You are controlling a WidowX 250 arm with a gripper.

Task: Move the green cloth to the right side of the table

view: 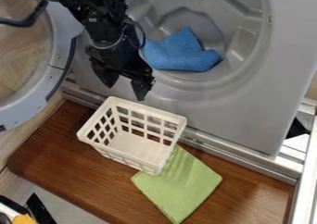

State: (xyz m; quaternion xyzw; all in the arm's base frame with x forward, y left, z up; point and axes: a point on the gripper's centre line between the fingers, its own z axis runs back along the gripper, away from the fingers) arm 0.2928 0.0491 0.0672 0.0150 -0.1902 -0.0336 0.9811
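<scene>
While the tool (125,91) hangs with its fingers spread near a white basket (133,145), a green cloth (186,186), partly hidden by the basket, lies on the wooden desk (74,158).

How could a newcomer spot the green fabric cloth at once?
Find the brown wooden tabletop below the grey drum. On it, toward the view's lower right from the white plastic lattice basket, the green cloth lies flat, unlike the crumpled blue cloth inside the drum.
</scene>
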